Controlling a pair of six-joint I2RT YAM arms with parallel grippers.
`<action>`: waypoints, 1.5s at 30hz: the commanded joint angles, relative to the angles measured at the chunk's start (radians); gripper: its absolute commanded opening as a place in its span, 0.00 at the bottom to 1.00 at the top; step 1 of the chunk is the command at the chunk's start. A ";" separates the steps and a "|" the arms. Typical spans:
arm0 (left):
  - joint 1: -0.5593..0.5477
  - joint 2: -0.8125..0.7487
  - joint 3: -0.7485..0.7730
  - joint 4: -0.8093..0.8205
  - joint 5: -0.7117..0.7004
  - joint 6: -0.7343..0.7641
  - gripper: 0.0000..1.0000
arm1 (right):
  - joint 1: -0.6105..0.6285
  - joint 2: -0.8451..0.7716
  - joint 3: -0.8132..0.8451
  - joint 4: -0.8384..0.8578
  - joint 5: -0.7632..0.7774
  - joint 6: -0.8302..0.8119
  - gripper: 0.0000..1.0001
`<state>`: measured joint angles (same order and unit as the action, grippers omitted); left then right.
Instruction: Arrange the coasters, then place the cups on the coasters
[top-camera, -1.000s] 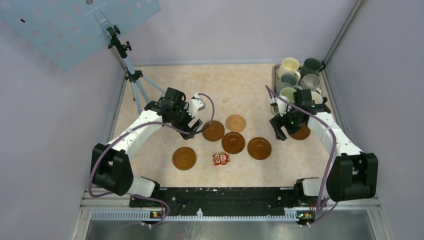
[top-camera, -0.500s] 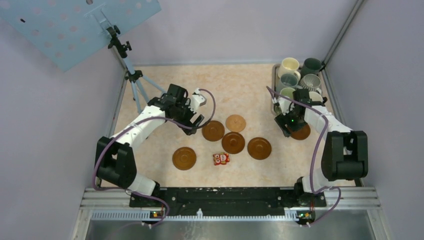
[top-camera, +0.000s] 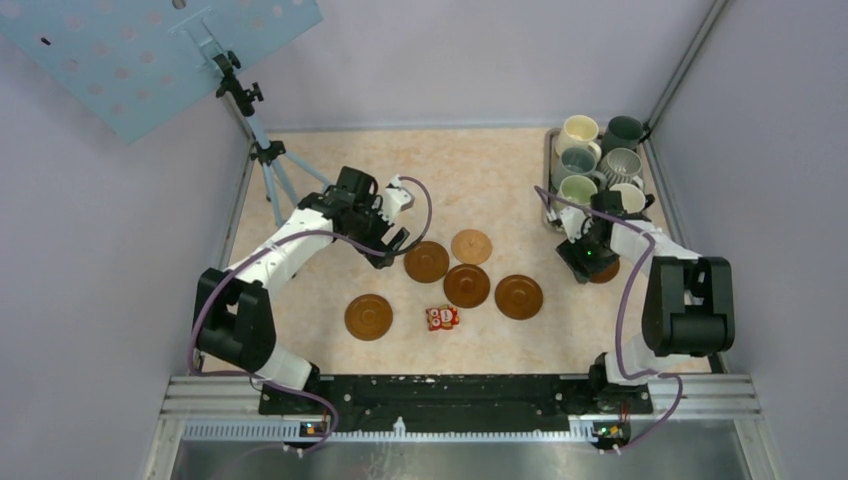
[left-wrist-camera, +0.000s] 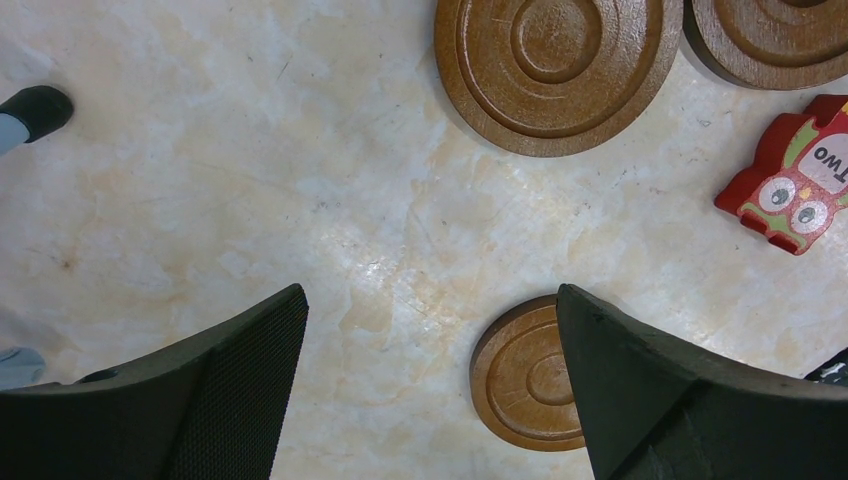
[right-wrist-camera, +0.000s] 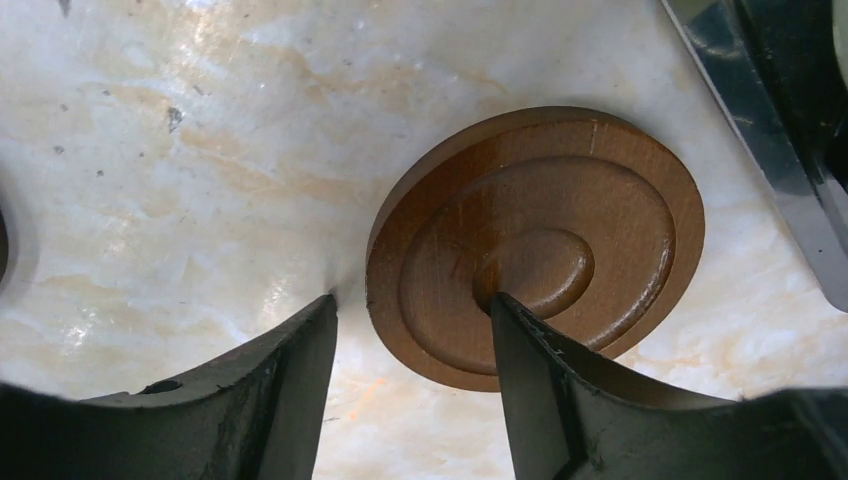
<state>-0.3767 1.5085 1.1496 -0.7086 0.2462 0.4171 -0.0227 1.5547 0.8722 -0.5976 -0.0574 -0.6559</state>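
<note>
Five brown coasters lie mid-table: (top-camera: 427, 261), (top-camera: 471, 246), (top-camera: 467, 285), (top-camera: 518, 297), (top-camera: 368, 316). Another coaster (top-camera: 606, 270) lies under my right gripper (top-camera: 590, 258). In the right wrist view that coaster (right-wrist-camera: 560, 230) has its left rim between the jaws. One finger (right-wrist-camera: 290, 380) rests on the table beside the rim and the other (right-wrist-camera: 560, 380) on the disc's centre, with a gap left. My left gripper (top-camera: 388, 240) hangs wide open above bare table (left-wrist-camera: 430, 295). Cups stand at the back right: cream (top-camera: 578, 131), dark green (top-camera: 624, 130), blue-grey (top-camera: 577, 160), ribbed grey (top-camera: 621, 163), pale green (top-camera: 577, 188).
The cups stand in a metal tray (top-camera: 549, 150), whose rim (right-wrist-camera: 745, 120) runs close to the right coaster. A red owl-shaped block (top-camera: 442, 317) lies near the front coasters. A small tripod (top-camera: 262, 150) stands at the back left under a blue perforated board (top-camera: 150, 50).
My right gripper has shifted right and come down over the right-hand coaster, its jaws narrowing around the rim. The left gripper drew back slightly and stays wide open.
</note>
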 joint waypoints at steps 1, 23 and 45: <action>0.000 0.014 0.038 0.023 0.029 -0.003 0.99 | -0.011 -0.041 -0.069 -0.070 -0.025 -0.036 0.57; 0.000 -0.015 -0.012 0.046 0.073 -0.060 0.99 | -0.058 -0.214 0.026 -0.202 -0.088 -0.057 0.67; 0.035 -0.011 -0.002 -0.017 0.059 -0.058 0.99 | 0.327 -0.042 0.109 -0.057 -0.182 0.172 0.74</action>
<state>-0.3466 1.5288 1.1389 -0.7139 0.2985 0.3645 0.2543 1.4982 1.0012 -0.7383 -0.2394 -0.5220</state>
